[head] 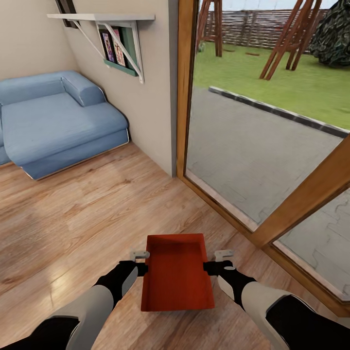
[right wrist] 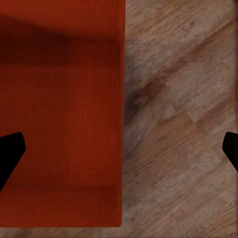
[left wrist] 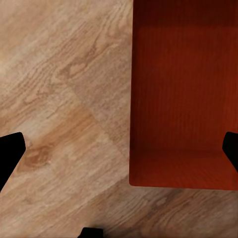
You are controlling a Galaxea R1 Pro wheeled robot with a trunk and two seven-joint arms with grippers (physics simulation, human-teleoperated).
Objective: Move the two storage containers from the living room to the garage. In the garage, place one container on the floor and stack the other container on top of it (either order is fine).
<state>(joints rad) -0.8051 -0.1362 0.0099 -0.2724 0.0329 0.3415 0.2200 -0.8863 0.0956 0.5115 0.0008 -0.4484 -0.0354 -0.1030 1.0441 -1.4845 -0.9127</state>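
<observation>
Orange-red container (head: 177, 274) between both arms; sofa (head: 53, 121) overhead-only.

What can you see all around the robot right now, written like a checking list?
Surface: light wood plank floor.
Job's things: one orange-red storage container, no lid, nothing inside, between the two arms.
Clutter: nothing seen.
Grippers: left gripper and right gripper, one at each long side of the container; jaws wide apart, each pair straddling a side wall.
Cables: nothing seen.
Surroundings: blue sofa, wall shelf, glass door with paving and grass outside.
</observation>
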